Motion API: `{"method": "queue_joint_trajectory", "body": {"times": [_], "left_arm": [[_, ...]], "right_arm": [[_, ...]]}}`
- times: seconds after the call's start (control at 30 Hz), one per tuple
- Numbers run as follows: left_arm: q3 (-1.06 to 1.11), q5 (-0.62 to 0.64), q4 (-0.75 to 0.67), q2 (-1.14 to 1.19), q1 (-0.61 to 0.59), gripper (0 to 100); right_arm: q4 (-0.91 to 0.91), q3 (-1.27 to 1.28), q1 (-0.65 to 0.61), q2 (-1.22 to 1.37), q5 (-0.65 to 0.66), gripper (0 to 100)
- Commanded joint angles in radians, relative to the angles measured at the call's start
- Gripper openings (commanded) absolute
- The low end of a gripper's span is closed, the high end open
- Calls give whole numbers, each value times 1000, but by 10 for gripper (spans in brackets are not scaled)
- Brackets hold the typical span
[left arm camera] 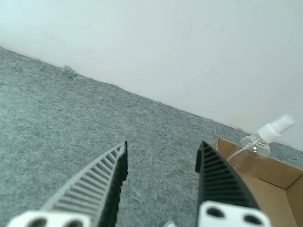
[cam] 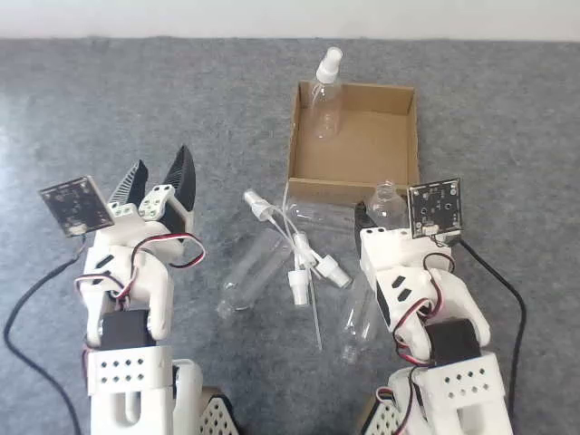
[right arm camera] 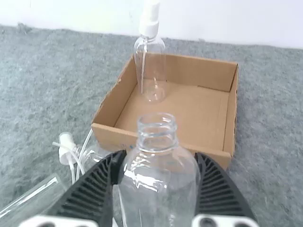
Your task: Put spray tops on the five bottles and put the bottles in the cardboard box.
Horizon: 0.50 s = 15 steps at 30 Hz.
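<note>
My right gripper [right arm camera: 158, 179] is shut on an open-necked clear bottle [right arm camera: 157, 165], held upright just in front of the cardboard box [cam: 405, 145]; the same bottle [cam: 387, 205] shows from above. One capped bottle [cam: 325, 95] with a white spray top stands in the box's far left corner [right arm camera: 149, 56]. My left gripper [cam: 160, 181] stands open and empty over bare carpet at the left. Between the arms lie clear bottles [cam: 254, 268] [cam: 358, 317] without tops and loose white spray tops [cam: 328, 268] with thin tubes.
Another clear bottle [cam: 317, 216] lies along the box's front wall. The grey carpet [cam: 109, 118] covers the table, with free room at the far left and to the right of the box. A white wall [left arm camera: 142, 47] runs behind.
</note>
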Motion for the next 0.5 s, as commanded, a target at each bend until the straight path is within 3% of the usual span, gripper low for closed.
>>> {"method": "queue_joint_trajectory", "body": {"times": [0.0,0.23,0.47], "left_arm": [[-13,-11,-31,11,3,221],[-13,-11,-31,8,6,221],[-15,-101,-21,8,89,218]], "right_arm": [[-110,34,2,-21,-9,105],[-332,193,51,-22,-9,105],[-338,209,171,-22,-9,105]]}}
